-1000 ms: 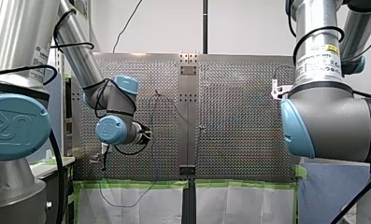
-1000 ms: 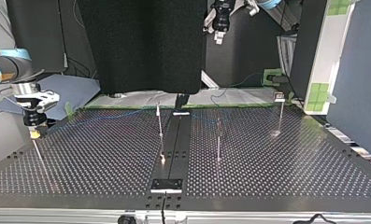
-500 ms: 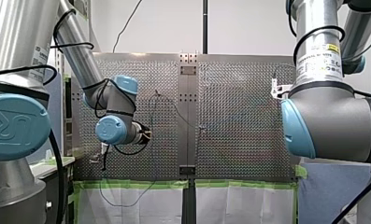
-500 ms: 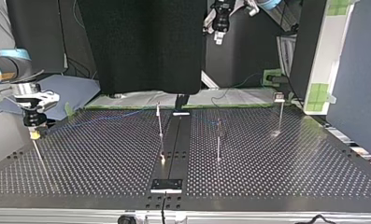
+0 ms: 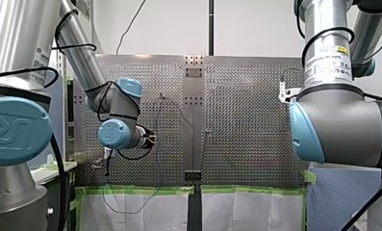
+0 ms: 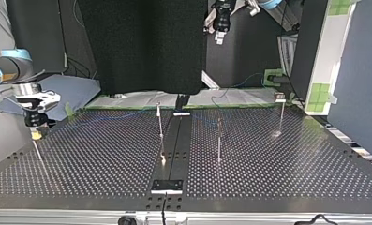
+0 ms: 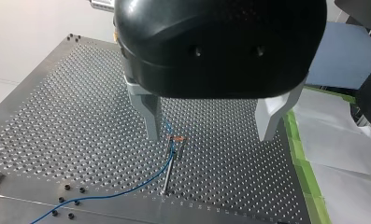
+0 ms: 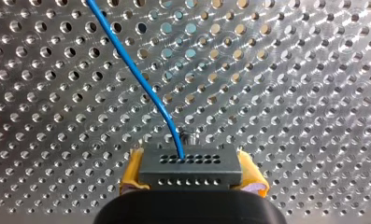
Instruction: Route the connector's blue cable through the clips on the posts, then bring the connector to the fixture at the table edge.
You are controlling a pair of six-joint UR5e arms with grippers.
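Two sets of jaws, two diff states: R jaws are pinching the connector (image 8: 191, 167) between yellow pads (image 8: 132, 173), its grey face w/ rows of holes turned toward the wrist camera. The blue cable (image 8: 141, 79) leaves a hole near the middle and curves away over the perforations. L jaws are spread wide w/ nothing between them, hanging above a post (image 7: 169, 170). The cable meets the clip (image 7: 176, 138) at that post's top (looks seated, but too small to swear to), then trails off across the bench. Further out, in the top view, the R jaws are low at the view's left near the bench edge, right over a thin rod (image 6: 39, 157); can't tell if that's a clip post or part of the fixture. Three more posts (image 6: 160, 126) stand across the middle, w/ a faint blue line strung toward them. My read: routing is done or on its last clip, and you're on the carry-to-fixture leg. Next move calls for a firm pinch and slow travel along the cable's run so tension doesn't pop it out of the clips. Hold the L arm (image 5: 116, 132) clear unless slack needs guiding.
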